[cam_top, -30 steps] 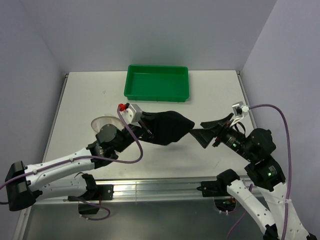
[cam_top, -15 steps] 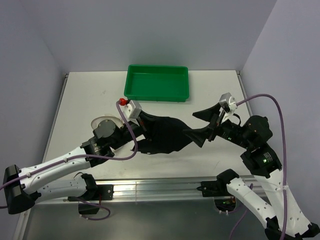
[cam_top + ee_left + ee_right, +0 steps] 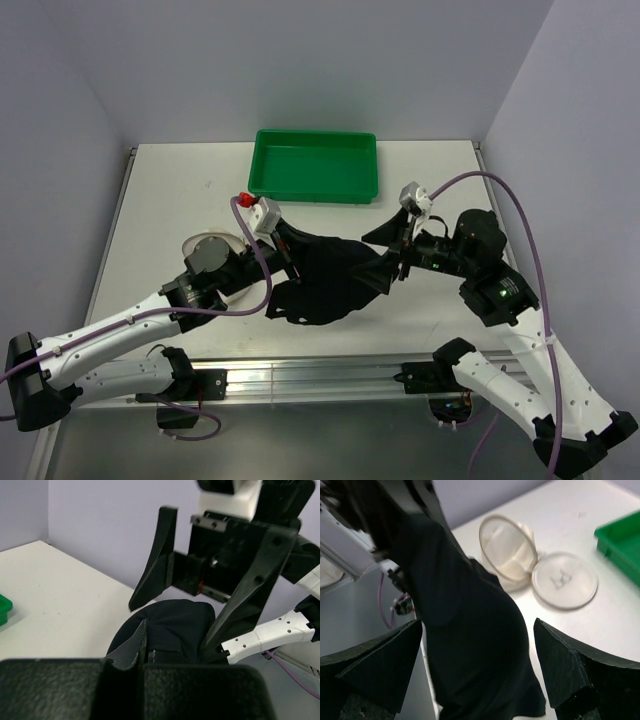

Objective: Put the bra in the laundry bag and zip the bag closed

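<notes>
I read the white worktop (image 3: 170, 200) as the base surface carrying all items. The green rectangular plastic tray (image 3: 316, 134) sat at its far edge, near the centre.

The long, limp black fabric bra (image 3: 325, 280) was bunched into a dark mass near the middle of the worktop, between the two arms and in front of the tray. It was outside the bag, to the bag's right. I could not tell whether its lower folds touched the worktop.

The small translucent white mesh laundry bag (image 3: 507, 547) lay on the left half of the worktop, partly covered by the left arm in the top view. In the right wrist view its mouth was open, and its round flat lid (image 3: 564, 580) lay folded out on the worktop, touching the rim.

The left hand (image 3: 142, 650) was clamped on a fold of the bra, with fabric pinched between its closed fingers.

The right hand (image 3: 380, 258) was spread wide. Its two black fingers (image 3: 370, 665) stood on either side of the bra's right end, with nothing gripped.
</notes>
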Controlling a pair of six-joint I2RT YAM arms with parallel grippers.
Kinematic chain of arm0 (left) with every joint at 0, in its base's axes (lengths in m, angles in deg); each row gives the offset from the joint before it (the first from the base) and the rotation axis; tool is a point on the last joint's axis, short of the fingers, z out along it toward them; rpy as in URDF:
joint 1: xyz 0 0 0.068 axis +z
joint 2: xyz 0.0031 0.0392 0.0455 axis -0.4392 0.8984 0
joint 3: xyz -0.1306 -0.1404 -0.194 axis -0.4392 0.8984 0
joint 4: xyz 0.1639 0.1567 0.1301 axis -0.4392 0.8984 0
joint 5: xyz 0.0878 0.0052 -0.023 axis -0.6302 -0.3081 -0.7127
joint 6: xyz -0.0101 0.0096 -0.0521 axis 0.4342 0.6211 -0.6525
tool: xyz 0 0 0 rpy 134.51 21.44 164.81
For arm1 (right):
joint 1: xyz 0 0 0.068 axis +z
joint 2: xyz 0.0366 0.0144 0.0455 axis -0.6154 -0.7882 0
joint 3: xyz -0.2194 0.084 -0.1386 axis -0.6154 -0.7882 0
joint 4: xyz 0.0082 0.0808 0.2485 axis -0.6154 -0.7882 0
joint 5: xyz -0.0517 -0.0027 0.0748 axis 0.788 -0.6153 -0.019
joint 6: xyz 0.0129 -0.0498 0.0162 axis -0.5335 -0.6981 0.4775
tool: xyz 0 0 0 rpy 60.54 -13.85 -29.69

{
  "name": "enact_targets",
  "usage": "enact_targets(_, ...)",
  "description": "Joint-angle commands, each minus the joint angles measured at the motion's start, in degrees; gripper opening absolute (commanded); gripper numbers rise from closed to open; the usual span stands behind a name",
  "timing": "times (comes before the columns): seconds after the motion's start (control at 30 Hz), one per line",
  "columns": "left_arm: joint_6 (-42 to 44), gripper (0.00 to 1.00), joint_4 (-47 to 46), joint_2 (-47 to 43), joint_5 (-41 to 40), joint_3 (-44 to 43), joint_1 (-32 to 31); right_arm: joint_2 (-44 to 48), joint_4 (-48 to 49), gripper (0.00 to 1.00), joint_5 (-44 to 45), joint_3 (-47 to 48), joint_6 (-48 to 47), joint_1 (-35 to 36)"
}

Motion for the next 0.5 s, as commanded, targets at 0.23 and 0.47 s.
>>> enact_targets(0.23,-2.3,0.0,-3.3,-0.8,2.2,-3.3,0.9,-1.3,5.0,0.98,-1.9,-6.2,0.6,3.4)
enact_targets(0.47,-0.2,0.12,6.1,-3.0,-6.6,-5.3,1.1,-1.6,9.5,0.08,2.2,-7.2,5.1,3.5)
